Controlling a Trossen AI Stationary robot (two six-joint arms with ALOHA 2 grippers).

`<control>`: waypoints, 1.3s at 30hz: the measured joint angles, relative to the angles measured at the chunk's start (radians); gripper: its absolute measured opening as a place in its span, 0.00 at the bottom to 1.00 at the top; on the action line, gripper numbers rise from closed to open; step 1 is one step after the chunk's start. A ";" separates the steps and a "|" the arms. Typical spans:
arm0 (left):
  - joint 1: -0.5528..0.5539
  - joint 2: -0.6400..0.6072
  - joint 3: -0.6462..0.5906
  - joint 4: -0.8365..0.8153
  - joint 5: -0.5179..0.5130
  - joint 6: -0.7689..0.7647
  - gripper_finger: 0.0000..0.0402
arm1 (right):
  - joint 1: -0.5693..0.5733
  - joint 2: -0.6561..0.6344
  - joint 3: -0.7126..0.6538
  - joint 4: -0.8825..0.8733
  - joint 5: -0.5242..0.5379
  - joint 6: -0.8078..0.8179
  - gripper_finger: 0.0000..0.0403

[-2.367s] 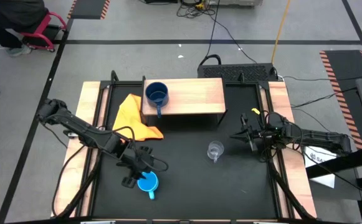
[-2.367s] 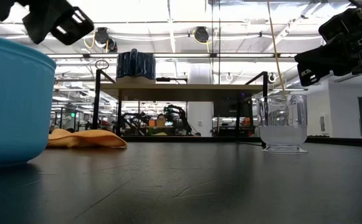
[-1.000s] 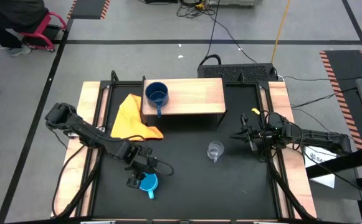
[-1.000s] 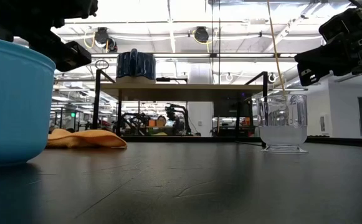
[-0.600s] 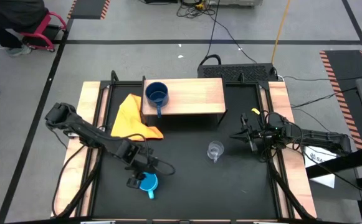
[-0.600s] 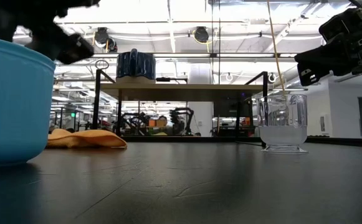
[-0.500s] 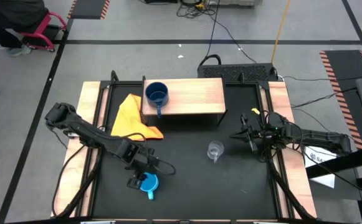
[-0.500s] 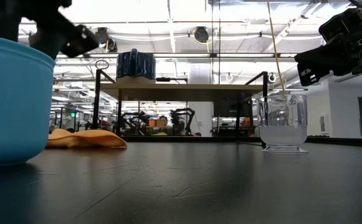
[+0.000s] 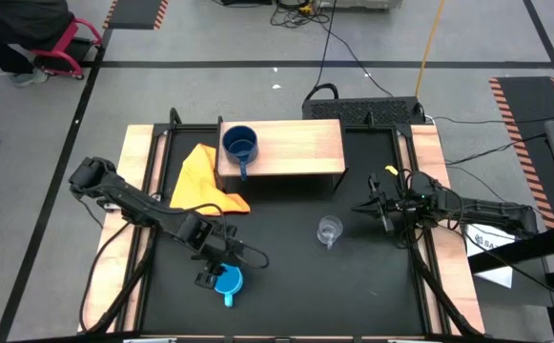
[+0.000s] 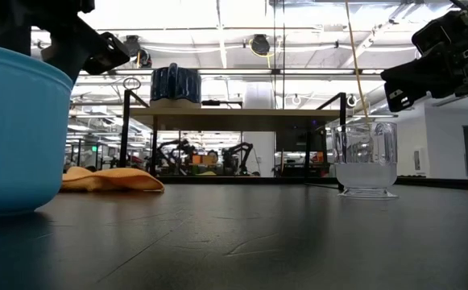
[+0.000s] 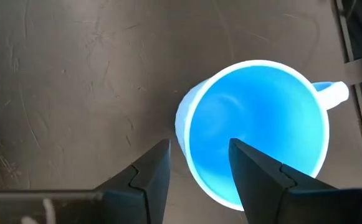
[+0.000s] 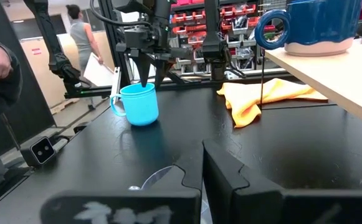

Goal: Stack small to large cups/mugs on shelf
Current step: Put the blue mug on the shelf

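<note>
The light blue mug (image 9: 226,281) stands upright on the black tabletop near its near-left corner, handle (image 11: 331,94) out to one side. My left gripper (image 11: 196,146) hovers open just over it, pointing down. One finger is outside the rim and one over the inside; neither touches it. The clear glass cup (image 9: 329,230) stands mid-table. My right gripper (image 9: 379,208) waits shut just right of it. The dark blue mug (image 9: 240,145) stands on the left end of the light-wood shelf (image 9: 300,148).
A yellow-orange cloth (image 9: 203,181) lies crumpled left of the shelf, against its left legs. Wooden rails (image 9: 139,191) run along both sides of the table. The middle and right of the shelf top are bare. People stand in the room beyond (image 12: 78,28).
My left gripper has shifted slightly above the light blue mug's rim and stays open. The mugs, the glass cup and my right arm have kept still.
</note>
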 joint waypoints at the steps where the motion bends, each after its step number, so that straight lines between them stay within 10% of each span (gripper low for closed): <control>1: 0.000 0.000 0.000 0.003 0.000 0.000 0.41 | 0.000 0.000 0.000 0.000 0.000 0.000 0.00; 39: -0.024 0.009 -0.002 0.040 -0.021 0.027 0.41 | 0.000 0.000 0.000 0.000 0.000 0.012 0.00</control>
